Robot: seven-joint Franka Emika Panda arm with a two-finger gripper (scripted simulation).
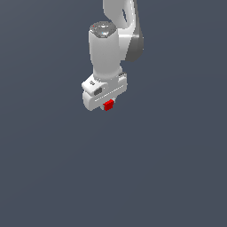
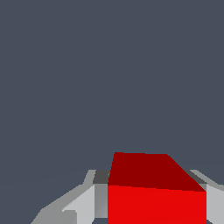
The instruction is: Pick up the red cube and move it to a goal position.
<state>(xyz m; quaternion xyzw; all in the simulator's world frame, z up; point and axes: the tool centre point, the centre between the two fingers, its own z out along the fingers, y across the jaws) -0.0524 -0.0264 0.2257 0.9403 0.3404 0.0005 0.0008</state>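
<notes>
End effector (image 1: 107, 105): clamped on red cube (image 1: 107, 105) | cube: between fingers (image 2: 85, 201), touching both

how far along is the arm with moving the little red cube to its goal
Done: the small bright red cube sits between the white gripper fingers, so the grasp looks made. In hand: the gripper holds it. Left: reaching the goal position, which neither view marks, so the remaining travel cannot be judged.
</notes>
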